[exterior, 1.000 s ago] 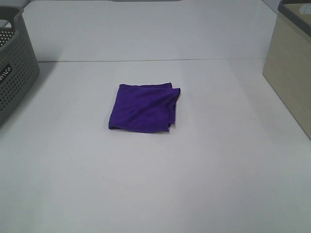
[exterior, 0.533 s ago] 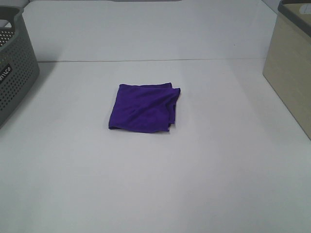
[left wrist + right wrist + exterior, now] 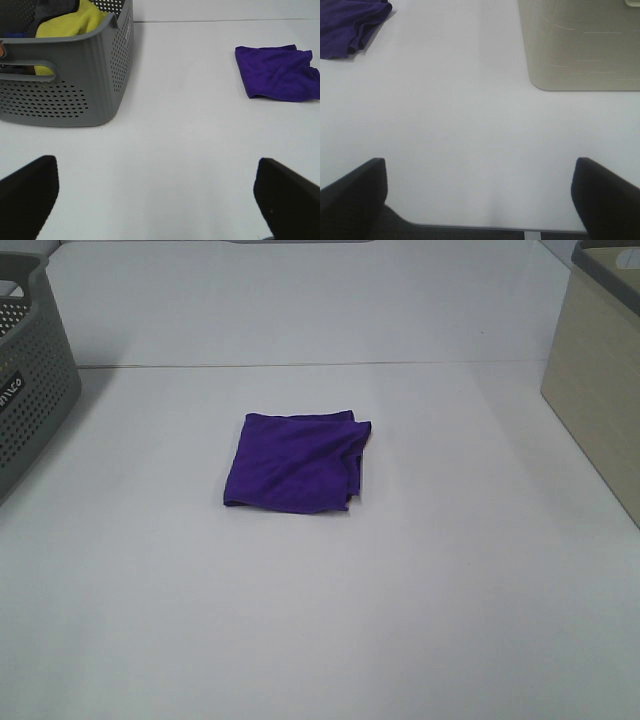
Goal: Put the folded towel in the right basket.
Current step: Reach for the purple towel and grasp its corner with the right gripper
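A folded purple towel (image 3: 297, 462) lies flat on the white table (image 3: 320, 620) near its middle. It also shows in the left wrist view (image 3: 278, 72) and at the edge of the right wrist view (image 3: 351, 22). The right basket (image 3: 603, 360) is beige and stands at the table's right edge; its wall shows in the right wrist view (image 3: 580, 45). My left gripper (image 3: 157, 200) is open and empty, well short of the towel. My right gripper (image 3: 480, 200) is open and empty near the table's front edge. Neither gripper shows in the high view.
A grey perforated basket (image 3: 30, 370) stands at the left edge; in the left wrist view (image 3: 65, 85) it holds a yellow cloth (image 3: 70, 22) and other items. The table's front edge (image 3: 470, 227) lies just below my right gripper.
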You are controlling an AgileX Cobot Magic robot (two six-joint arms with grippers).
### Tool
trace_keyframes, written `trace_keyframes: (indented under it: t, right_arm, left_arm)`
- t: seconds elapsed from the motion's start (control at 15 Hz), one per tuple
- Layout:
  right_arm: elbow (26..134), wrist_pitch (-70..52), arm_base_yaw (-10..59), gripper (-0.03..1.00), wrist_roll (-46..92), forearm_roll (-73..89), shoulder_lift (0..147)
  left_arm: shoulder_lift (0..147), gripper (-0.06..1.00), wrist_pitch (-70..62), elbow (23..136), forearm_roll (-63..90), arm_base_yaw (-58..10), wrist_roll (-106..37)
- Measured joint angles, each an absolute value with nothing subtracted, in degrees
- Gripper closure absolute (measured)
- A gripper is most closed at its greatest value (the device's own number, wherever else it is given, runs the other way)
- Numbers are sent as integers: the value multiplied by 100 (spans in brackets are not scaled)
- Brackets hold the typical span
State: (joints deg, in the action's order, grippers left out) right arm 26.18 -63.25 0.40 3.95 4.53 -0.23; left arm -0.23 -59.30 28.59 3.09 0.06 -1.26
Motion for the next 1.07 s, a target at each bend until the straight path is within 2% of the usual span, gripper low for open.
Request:
trace_keyframes:
  t: [0.67, 0.8, 1.0, 1.07]
  right_arm:
    - [2681, -6325, 40, 1, 498, 539, 29]
    - [3214, -6320, 40, 1, 688, 722, 900]
    - [4578, -6343, 40, 1, 722, 825, 2916]
    - [5541, -6532, 40, 1, 705, 831, 4183]
  left_arm:
    - [-23, -5, -5930, 2859, 309, 6, -126]
    - [-23, -5, -5930, 2859, 309, 6, -126]
    - [-23, -5, -5930, 2859, 309, 6, -126]
    - [-23, -5, -5930, 2859, 309, 6, -126]
